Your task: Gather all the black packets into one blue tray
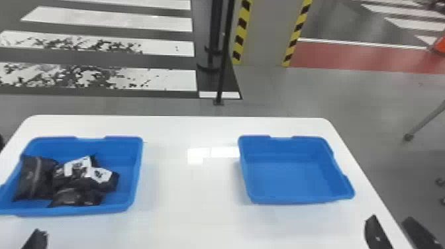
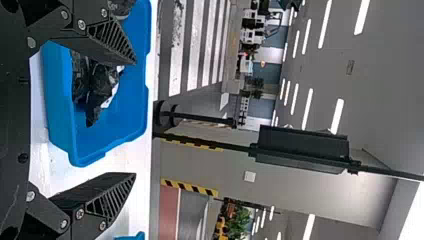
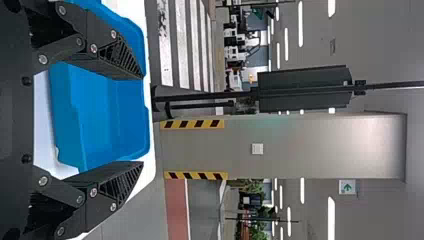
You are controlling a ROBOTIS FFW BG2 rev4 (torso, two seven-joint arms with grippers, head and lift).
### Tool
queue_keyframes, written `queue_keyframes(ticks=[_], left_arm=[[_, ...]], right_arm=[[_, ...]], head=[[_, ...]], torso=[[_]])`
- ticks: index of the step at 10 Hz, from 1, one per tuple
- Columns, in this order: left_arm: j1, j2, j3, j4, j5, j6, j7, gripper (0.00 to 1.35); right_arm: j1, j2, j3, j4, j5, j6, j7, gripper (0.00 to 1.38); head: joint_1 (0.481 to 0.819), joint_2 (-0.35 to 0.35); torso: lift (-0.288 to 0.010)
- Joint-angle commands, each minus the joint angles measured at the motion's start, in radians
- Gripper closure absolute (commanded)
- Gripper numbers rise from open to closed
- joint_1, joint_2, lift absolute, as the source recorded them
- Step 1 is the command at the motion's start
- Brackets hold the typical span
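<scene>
In the head view, your left gripper (image 1: 35, 239) pokes in at the bottom left corner, one black fingertip aimed forward, on the near side of the left blue plastic tray (image 1: 135, 165). That tray holds the soft, shiny black packets (image 1: 34, 177) in a loose pile toward its left and near sides; two bear white labels. Your right gripper (image 1: 390, 218) comes in at the bottom right, both flat black fingers pointing forward and spread apart, nearer to you than the right blue plastic tray (image 1: 296, 199). Both trays sit on the white, round-cornered table (image 1: 190, 212), well apart.

In the left wrist view, your left gripper (image 2: 135, 118) has its two fingers spread wide with nothing pinched between them. They point forward, and the pile of packets lies in the tray beyond. A corner of the other tray shows too.

In the right wrist view, your right gripper (image 3: 143, 120) has its fingers partly open, likewise gripping nothing, and pointing forward. You see the right tray's blue interior past the gap between them.
</scene>
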Motion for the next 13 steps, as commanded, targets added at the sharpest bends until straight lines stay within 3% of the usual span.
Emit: queue_keyframes(ticks=[1,13], left_arm=[[-0.003,-0.003,-0.009,0.008,0.01,0.0,0.0,0.25],[-0.015,-0.003,-0.027,0.022,0.02,-0.005,-0.003,0.26]], right_arm=[[-0.004,0.002,0.01,0.005,-0.009,0.0,-0.001,0.46],[-0.009,0.002,0.012,0.005,-0.017,0.0,-0.001,0.46]], head=[[0.695,-0.161],[0.695,-0.171]], torso=[[-0.11],[-0.11]])
